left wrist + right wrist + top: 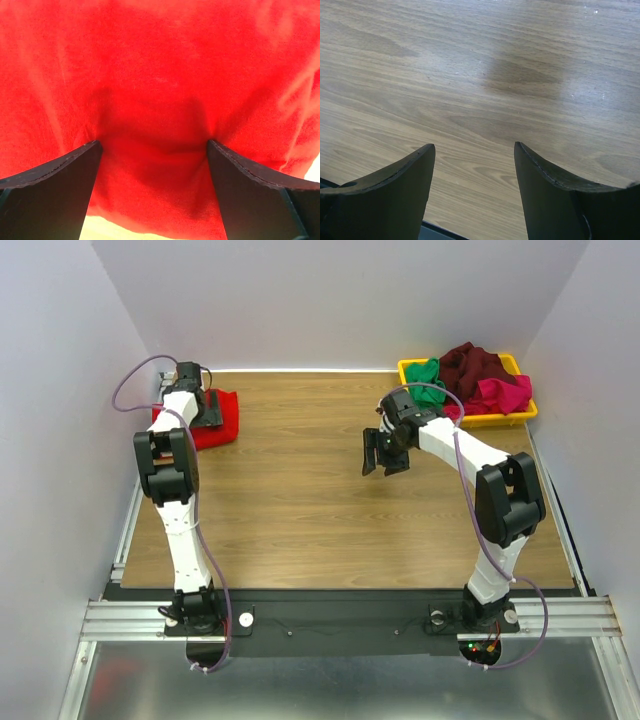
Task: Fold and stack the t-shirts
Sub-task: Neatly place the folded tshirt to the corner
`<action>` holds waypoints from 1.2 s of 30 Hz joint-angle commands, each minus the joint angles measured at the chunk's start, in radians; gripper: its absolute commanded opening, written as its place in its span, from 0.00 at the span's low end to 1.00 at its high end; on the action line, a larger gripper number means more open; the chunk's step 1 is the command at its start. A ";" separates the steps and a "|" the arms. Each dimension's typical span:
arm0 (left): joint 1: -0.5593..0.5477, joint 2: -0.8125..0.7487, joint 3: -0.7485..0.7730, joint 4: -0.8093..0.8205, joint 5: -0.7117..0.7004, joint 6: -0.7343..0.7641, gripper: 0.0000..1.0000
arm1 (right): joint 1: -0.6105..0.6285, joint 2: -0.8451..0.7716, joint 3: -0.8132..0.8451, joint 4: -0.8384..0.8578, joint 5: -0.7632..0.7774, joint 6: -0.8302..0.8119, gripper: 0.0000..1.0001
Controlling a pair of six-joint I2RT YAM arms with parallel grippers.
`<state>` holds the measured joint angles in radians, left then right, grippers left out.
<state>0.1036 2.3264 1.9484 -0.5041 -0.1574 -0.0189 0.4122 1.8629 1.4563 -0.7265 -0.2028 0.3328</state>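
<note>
A wooden table [300, 500] filled the overhead view, walled in white, with two white and black robot arms rising from its near edge.

At the far right corner sat a yellow tray [521, 419] heaped with three crumpled t-shirts. The dark maroon t-shirt [476, 364] lay on top, the green t-shirt [428, 373] at the left and the magenta-pink t-shirt [506, 395] at the front right, spilling over the rim. None of these was folded yet.

At the far left edge a bright red t-shirt [224, 421] lay on the wood as a compact, roughly square bundle.

The left gripper [152, 145] sat on that red bundle. Its jaws were spread wide, with both fingertips [92, 147] resting on the cloth, which dimpled around them. Nothing was pinched between them.

The right gripper [383, 460] hung above bare wood near the middle right of the table, close to the tray. Its jaws were parted and held nothing.

The shirts looked light, limp and thin. Such cloth would likely sag, stretch and bunch when lifted, and a folded bundle could fall open if dragged. A sensible hold on a loose shirt would be a pinch at a hem, shoulder seam or collar, where the layers are thicker. In the heap, the maroon shirt on top seemed the easiest to take first. The sleeves there may be tangled together, though that could not be told from these views.
</note>
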 commanded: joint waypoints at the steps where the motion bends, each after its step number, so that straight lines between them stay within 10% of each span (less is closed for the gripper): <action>1: -0.012 -0.045 -0.101 -0.002 -0.002 0.115 0.98 | -0.001 -0.050 -0.007 -0.004 0.000 0.005 0.70; 36: -0.035 0.047 0.096 0.001 0.110 0.235 0.95 | 0.000 -0.048 0.009 -0.027 -0.007 0.006 0.70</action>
<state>0.0822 2.3680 2.0117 -0.4557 -0.0368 0.2386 0.4126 1.8515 1.4555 -0.7429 -0.2070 0.3401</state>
